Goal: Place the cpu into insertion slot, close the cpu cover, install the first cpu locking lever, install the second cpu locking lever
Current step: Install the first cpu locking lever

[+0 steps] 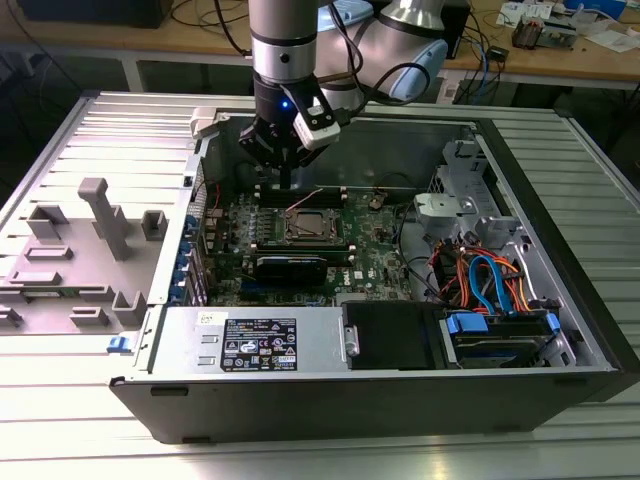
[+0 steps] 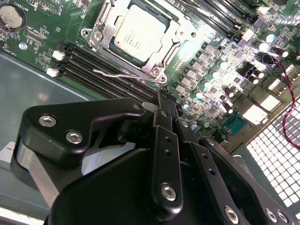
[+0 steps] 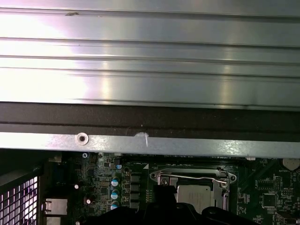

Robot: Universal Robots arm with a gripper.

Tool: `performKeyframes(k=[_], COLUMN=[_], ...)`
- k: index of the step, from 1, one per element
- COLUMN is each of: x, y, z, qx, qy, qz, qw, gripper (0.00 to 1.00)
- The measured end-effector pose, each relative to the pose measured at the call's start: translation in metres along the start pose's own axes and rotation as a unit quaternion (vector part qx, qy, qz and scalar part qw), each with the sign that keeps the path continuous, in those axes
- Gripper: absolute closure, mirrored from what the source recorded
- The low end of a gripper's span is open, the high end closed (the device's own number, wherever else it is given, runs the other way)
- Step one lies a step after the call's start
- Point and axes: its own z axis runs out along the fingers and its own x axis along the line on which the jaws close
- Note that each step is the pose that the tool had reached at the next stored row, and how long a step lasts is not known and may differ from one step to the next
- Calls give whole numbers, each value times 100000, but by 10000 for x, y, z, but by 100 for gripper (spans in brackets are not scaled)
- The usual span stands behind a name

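The gripper [image 1: 285, 185] hangs over the green motherboard [image 1: 375, 258], fingers pressed together, empty. Toward the exterior view's right of it, the cpu [image 2: 139, 33] sits in the insertion slot [image 2: 185, 35], cpu cover [image 2: 104, 33] down around it.

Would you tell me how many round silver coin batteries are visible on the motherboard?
1: a coin battery sits near the board's edge, beyond the end of the memory slots. Others may be hidden behind the gripper.
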Motion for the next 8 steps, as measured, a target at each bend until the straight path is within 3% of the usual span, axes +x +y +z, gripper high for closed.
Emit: performKeyframes(k=[5,8], x=[-3,-9], y=[1,1], z=[13,60], qx=[1,-34], qy=[-2,-4], qz=[10,-3], qw=[100000,100000], gripper=[89,89])
